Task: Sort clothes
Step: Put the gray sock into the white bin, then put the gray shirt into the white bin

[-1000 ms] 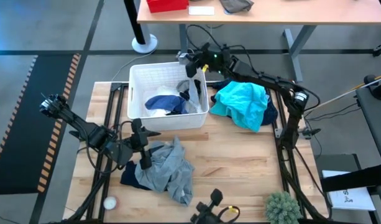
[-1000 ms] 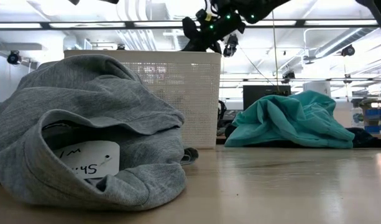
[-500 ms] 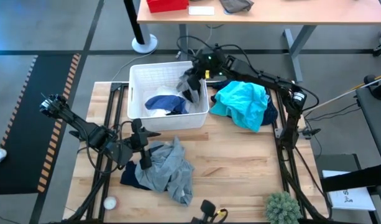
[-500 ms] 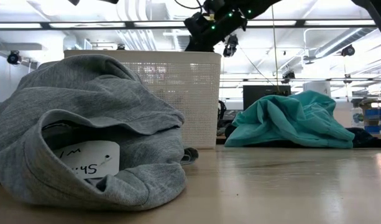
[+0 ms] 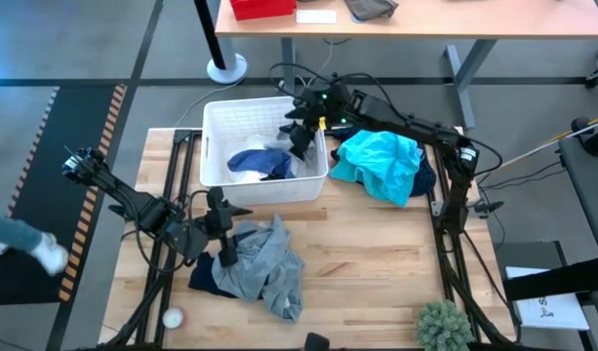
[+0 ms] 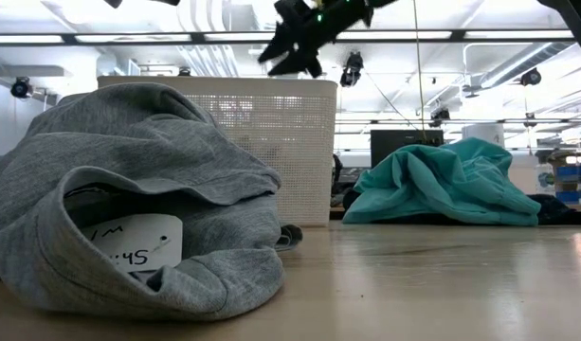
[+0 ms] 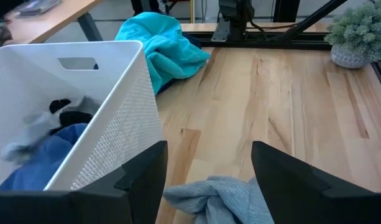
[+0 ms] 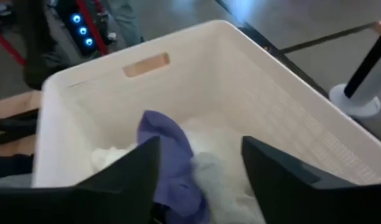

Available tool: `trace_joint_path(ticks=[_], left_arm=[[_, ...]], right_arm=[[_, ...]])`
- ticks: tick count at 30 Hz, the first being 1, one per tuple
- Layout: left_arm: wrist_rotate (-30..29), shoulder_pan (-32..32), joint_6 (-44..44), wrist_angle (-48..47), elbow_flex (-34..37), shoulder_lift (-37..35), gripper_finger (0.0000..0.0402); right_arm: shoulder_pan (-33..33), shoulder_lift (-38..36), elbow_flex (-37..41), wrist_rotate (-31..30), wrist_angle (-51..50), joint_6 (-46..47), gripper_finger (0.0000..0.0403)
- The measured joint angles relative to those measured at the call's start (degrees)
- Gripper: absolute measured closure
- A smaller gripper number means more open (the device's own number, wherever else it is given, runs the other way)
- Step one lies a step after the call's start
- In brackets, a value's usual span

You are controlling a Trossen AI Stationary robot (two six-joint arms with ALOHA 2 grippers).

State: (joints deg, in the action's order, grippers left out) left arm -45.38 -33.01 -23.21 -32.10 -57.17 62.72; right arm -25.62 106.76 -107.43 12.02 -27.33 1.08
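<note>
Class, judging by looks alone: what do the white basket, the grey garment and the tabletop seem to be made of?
White basket: probably matte moulded plastic, its walls finely perforated. Grey garment: soft knit fabric, folding loosely. Tabletop: pale wood, visible grain and planks.

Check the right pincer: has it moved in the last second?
Yes. In the high view the right pincer has shifted inward from the white basket's far right corner to above its right wall, now open over the clothes inside.
</note>
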Motion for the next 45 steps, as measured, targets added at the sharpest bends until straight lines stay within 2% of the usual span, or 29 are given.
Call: trace_joint_path(ticks=[2,5,11,14,18,26,32,37,41,45], left_arm=[[1.0,0.0,0.0,0.0,0.0,0.0,0.0174],[3.0,0.0,0.0,0.0,0.0,0.0,0.0169],[13.5,0.4,-1.1,-0.6,0.3,1.3,0.0172],[15.1,0.5,-2.8,-2.6,0.4,3.8,0.0171],[16.2,0.5,-3.3,-4.7,0.4,8.1,0.0158],[16.3,1.8,-6.6,-4.8,0.4,15.5,0.0119],[21.3,4.7,-7.4,-4.5,0.8,22.1,0.0091],[24.1,6.3,-5.6,-2.8,0.8,27.7,0.0078],[26.5,7.1,-5.6,-2.3,0.8,31.4,0.0087],[27.1,7.1,-5.8,-2.2,0.8,33.6,0.0145]], right_arm=[[0.5,0.0,-3.8,0.0,-4.1,-2.0,0.0158],[2.0,-0.1,-9.6,-0.5,-10.6,-5.3,0.0151],[8.4,-1.9,-16.5,-3.3,-22.1,-11.5,0.0189],[11.4,-3.1,-16.5,-4.0,-25.0,-12.5,0.0205],[14.6,-4.4,-14.6,-6.1,-28.2,-11.6,0.0207],[19.6,-5.6,-9.9,-6.2,-29.8,-8.5,0.0162],[22.9,-5.7,-7.8,-6.0,-29.1,-8.1,0.0132],[24.9,-5.7,-6.8,-6.1,-28.4,-8.1,0.0121],[25.6,-6.0,-6.7,-6.0,-28.0,-8.1,0.0127],[26.0,-6.3,-6.7,-7.7,-28.0,-7.7,0.0145]])
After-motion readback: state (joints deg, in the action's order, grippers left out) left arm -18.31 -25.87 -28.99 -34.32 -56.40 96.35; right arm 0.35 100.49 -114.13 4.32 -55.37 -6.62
